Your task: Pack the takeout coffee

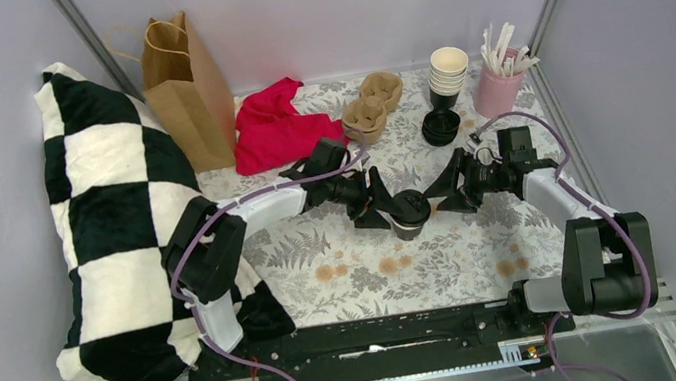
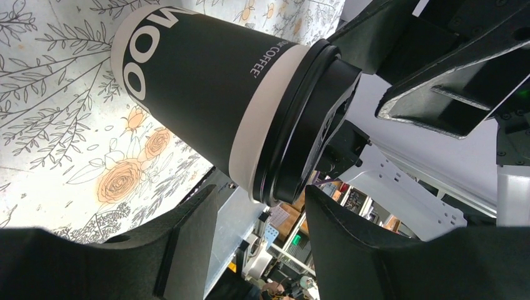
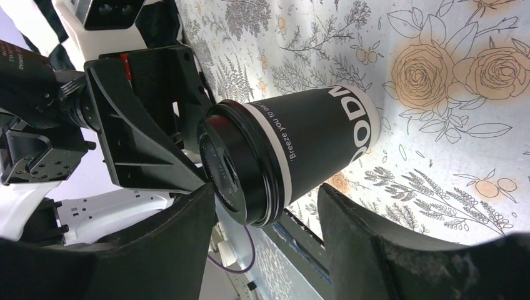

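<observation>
The cup (image 1: 407, 226) stands upright near the middle of the table (image 1: 366, 272), its black lid (image 1: 407, 207) on top. In the left wrist view the dark body (image 2: 194, 94) carries white lettering, and a cream band sits just under the lid (image 2: 306, 131).

The left end effector (image 1: 382, 206) is on the cup's left and the right end effector (image 1: 444, 193) on its right, both low and pointing at it. Each is spread open. In the left wrist view the two fingers (image 2: 187, 250) stand apart with the lid's rim above the gap between them. In the right wrist view the fingers (image 3: 375, 250) are equally wide apart around the cup (image 3: 312, 137). Whether any finger touches the cup cannot be told.

Along the far edge lie a paper bag (image 1: 187, 87) at the left corner, a red cloth (image 1: 279, 123), a cardboard carrier (image 1: 372, 105), a stack of paper cups (image 1: 448, 73) and a pink cup (image 1: 498, 91) of white sticks towards the right corner. A checkered pillow (image 1: 115, 214) leans along the left edge.
</observation>
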Tool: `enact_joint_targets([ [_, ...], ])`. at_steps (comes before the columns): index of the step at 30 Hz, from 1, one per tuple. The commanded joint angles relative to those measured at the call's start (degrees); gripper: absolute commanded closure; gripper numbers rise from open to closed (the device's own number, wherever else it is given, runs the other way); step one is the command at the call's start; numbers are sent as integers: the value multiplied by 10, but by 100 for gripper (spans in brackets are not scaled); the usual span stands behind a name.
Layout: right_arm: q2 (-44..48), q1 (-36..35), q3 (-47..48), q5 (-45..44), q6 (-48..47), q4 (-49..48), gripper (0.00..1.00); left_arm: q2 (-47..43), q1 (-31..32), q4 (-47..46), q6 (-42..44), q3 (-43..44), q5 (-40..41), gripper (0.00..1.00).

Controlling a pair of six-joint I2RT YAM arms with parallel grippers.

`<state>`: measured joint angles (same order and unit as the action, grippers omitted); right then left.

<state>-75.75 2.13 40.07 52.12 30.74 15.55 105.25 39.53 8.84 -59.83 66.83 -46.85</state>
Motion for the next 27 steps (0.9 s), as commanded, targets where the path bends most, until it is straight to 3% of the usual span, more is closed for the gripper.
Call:
enact_joint_targets([
  [1, -10, 1, 13, 17, -17, -4, 35, 7, 5, -26, 3, 33, 3, 43],
  [8, -16, 0, -2, 30, -7, -22, 45, 12, 7, -31, 1, 32, 9, 48],
  [19, -28, -15, -18, 29, 3, -32, 52, 16, 8, -46, -4, 25, 10, 64],
  [24, -18, -18, -39, -1, 9, -30, 52, 15, 8, -48, -5, 23, 19, 66],
  [27, -12, -18, -68, 0, 32, -59, 44, 18, 8, -50, -3, 18, 28, 67],
])
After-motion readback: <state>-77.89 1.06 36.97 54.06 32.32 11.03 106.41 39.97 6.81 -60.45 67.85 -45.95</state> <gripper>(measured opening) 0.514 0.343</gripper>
